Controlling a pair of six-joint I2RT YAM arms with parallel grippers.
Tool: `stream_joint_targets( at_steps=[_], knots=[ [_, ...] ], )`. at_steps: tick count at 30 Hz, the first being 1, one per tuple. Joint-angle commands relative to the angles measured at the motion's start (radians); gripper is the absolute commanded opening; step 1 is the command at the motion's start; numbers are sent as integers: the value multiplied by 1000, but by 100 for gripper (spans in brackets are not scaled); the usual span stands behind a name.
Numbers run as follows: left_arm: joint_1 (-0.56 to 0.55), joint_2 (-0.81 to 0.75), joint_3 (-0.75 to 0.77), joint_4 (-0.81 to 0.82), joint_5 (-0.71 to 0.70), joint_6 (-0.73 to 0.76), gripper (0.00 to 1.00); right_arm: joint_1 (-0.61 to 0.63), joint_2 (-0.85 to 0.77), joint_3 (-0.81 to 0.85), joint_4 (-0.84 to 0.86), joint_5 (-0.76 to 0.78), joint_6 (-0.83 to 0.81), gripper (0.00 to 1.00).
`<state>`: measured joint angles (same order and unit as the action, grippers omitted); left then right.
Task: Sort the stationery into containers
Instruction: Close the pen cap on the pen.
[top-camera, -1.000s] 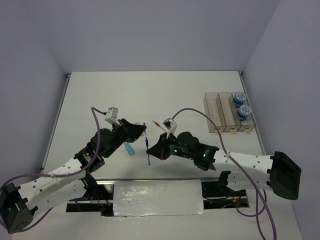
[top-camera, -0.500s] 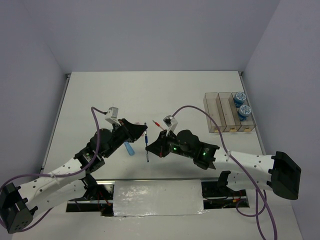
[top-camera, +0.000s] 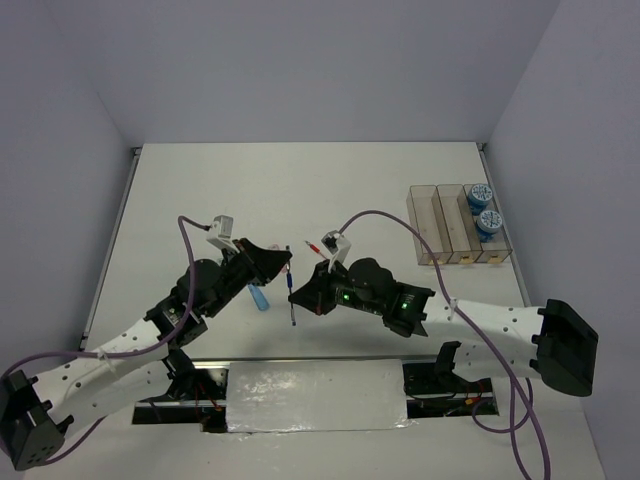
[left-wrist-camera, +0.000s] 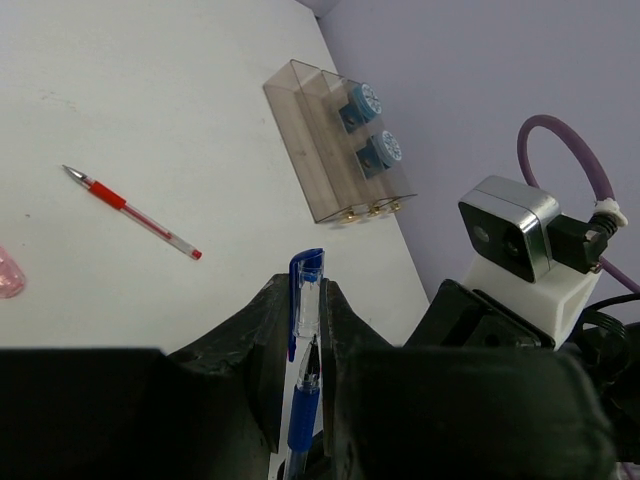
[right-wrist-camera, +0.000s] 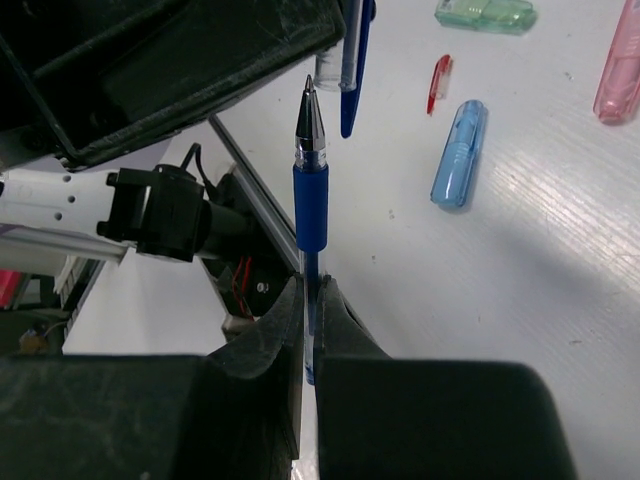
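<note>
My left gripper (left-wrist-camera: 303, 290) is shut on a clear pen cap (left-wrist-camera: 308, 300) with a blue clip. My right gripper (right-wrist-camera: 311, 285) is shut on the barrel of the blue pen (right-wrist-camera: 310, 190), whose bare tip points at that cap and stands just short of its mouth. In the top view both grippers (top-camera: 285, 258) (top-camera: 298, 295) meet above the table's middle. The red pen (top-camera: 318, 246) (left-wrist-camera: 135, 212) lies on the table beyond them. The containers (top-camera: 425, 230) (left-wrist-camera: 300, 130) stand at the right, with two blue-and-white rolls (top-camera: 480, 193) (top-camera: 489, 221) in the rightmost bin.
A blue oblong piece (top-camera: 259, 297) (right-wrist-camera: 459, 153) lies under the left arm. A green piece (right-wrist-camera: 485, 13), a pink piece (right-wrist-camera: 618, 62) (left-wrist-camera: 5, 272) and a small red cap (right-wrist-camera: 438, 82) lie nearby. The table's near edge with wiring (right-wrist-camera: 240, 280) is below the pen.
My right gripper has carried the blue pen slightly left, closer to the cap in my left gripper. Both grips are unchanged.
</note>
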<state>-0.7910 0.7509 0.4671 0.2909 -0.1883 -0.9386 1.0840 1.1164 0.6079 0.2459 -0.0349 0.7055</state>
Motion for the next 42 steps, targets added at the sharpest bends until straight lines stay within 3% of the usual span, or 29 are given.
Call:
stream_joint_targets(
  at_steps=[1, 20, 42],
  knots=[
    [-5, -25, 37, -2, -40, 41, 0, 4, 25, 29, 44, -45, -1, 0],
    [-5, -15, 27, 19, -33, 29, 0, -4, 0, 38, -23, 30, -20, 0],
    [-5, 8, 5, 47, -25, 32, 0, -7, -4, 44, -8, 0, -21, 0]
  ],
)
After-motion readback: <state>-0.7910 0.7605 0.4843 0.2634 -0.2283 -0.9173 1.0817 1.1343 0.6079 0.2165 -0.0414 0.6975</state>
